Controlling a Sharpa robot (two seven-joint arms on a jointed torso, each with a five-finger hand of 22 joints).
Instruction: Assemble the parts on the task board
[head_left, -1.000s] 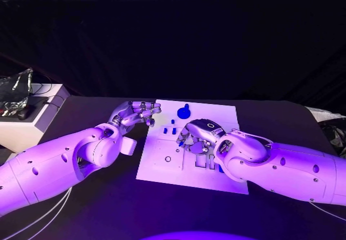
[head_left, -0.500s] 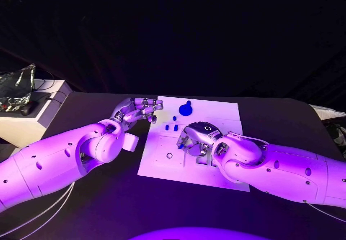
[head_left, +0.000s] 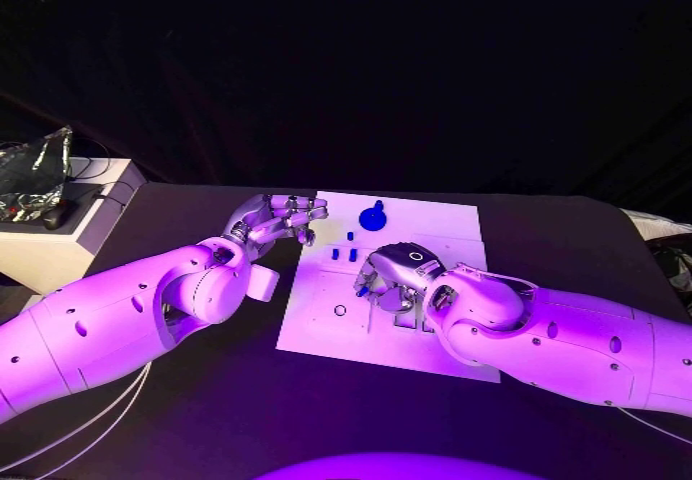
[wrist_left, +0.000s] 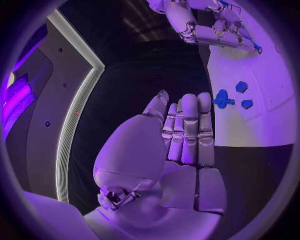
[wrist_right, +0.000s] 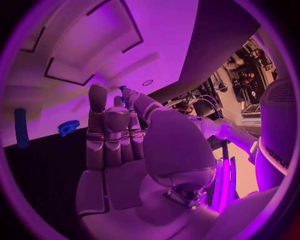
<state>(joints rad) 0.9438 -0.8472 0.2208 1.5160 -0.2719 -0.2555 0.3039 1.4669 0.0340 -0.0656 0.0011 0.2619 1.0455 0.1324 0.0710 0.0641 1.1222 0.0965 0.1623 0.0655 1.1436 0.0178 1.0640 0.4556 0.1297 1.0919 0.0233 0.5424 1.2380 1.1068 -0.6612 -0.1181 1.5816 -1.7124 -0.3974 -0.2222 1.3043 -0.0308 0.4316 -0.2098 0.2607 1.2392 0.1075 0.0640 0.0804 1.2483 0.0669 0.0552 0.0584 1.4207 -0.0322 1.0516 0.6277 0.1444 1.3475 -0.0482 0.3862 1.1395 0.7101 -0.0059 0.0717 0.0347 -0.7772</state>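
Lying on a black table (head_left: 216, 400) – white task board (head_left: 433, 215), left hand (head_left: 271, 222) empty, fingers apart, right hand (head_left: 392, 278) pinching a blue part (wrist_right: 123, 89).

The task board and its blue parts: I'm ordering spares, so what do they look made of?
The task board looks like rigid matte plastic or painted sheet: flat, pale, with sharp cut recesses. The blue parts seem moulded or printed plastic: solid colour, dull surface. Neither is certain.

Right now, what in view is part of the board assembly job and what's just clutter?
Job:
- white task board
- round blue part with a stem at the far end of the board
- three small blue parts beside the right robot hand
- left robot hand at the board's edge

Lying about:
- white cabinet off the table's left, with crumpled foil on top
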